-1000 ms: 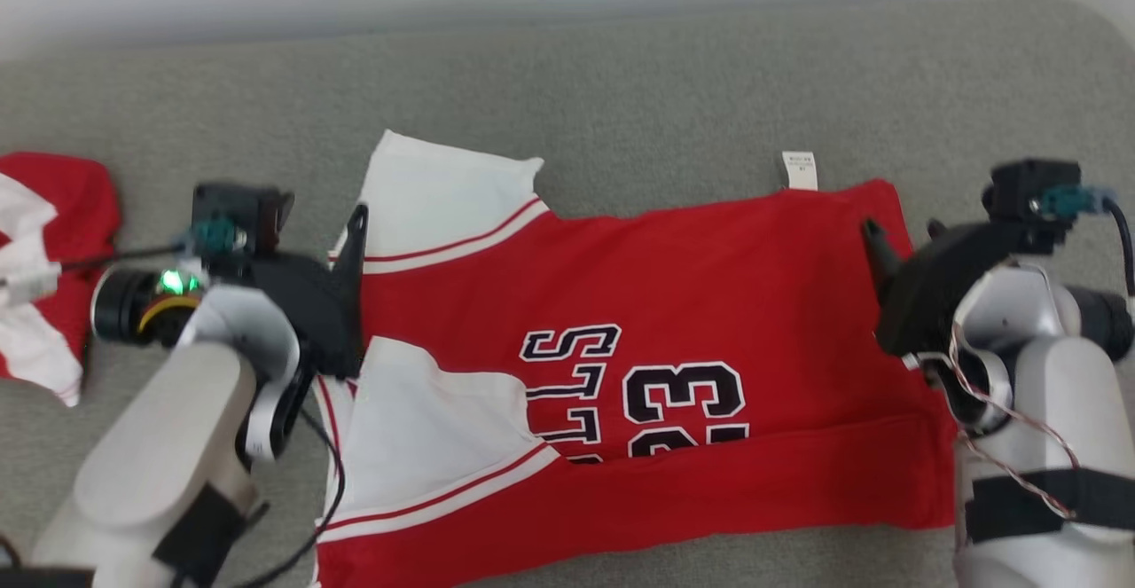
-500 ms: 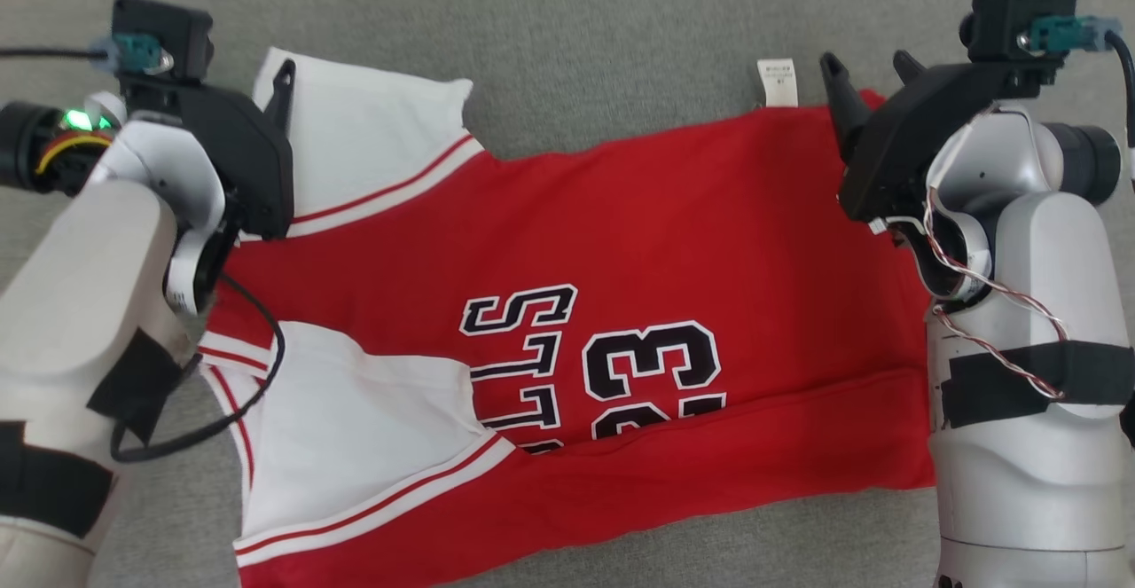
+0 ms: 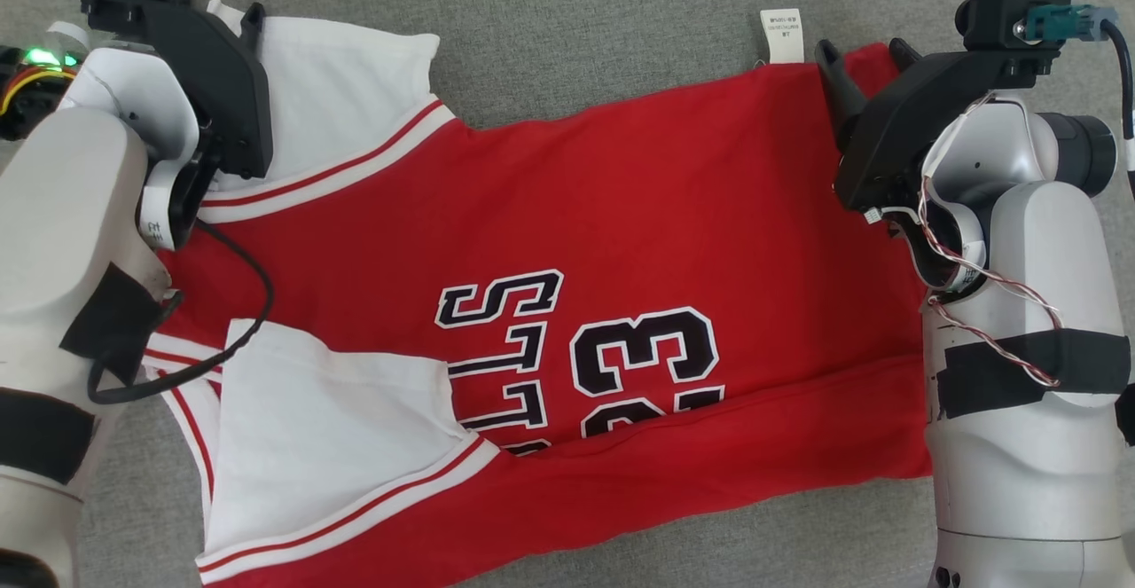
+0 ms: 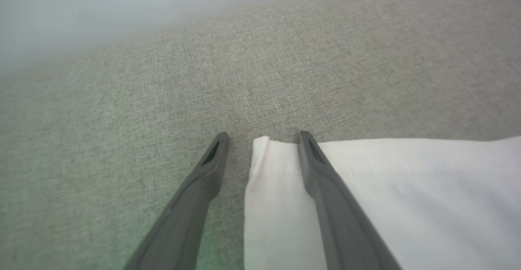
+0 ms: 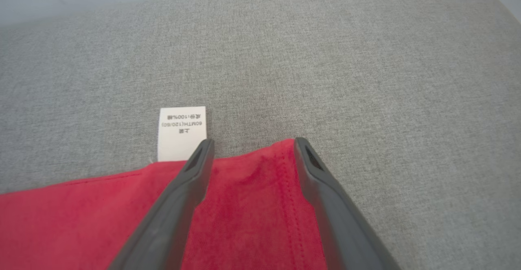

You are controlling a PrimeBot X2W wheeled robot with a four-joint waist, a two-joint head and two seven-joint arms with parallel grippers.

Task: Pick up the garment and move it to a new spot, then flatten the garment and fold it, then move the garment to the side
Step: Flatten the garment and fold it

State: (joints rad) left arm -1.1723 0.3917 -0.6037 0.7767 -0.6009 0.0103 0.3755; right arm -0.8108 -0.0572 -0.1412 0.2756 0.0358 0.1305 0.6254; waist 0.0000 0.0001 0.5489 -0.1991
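The garment (image 3: 621, 215) is a red jersey with white sleeves and black-and-white lettering, spread on grey fabric with its lower edge folded up. My left gripper (image 3: 235, 16) is at the far left, open, over the far white sleeve (image 3: 346, 100). In the left wrist view the sleeve corner (image 4: 264, 156) lies between the fingers of that gripper (image 4: 262, 135). My right gripper (image 3: 860, 47) is open at the far right hem corner. In the right wrist view its fingers straddle the red corner (image 5: 252, 188) of the hem, right gripper (image 5: 253, 141) tips at the cloth's edge.
A white care label (image 3: 780, 35) sticks out past the hem, just left of the right gripper (image 5: 182, 133). The left arm's black cable (image 3: 239, 304) hangs over the jersey. The grey surface (image 5: 366, 58) runs on to a pale wall and rounds off at the far right.
The camera has tipped down, so the picture shifted. Both grippers have moved forward to the jersey's far edge: the left to the sleeve corner, the right to the hem corner.
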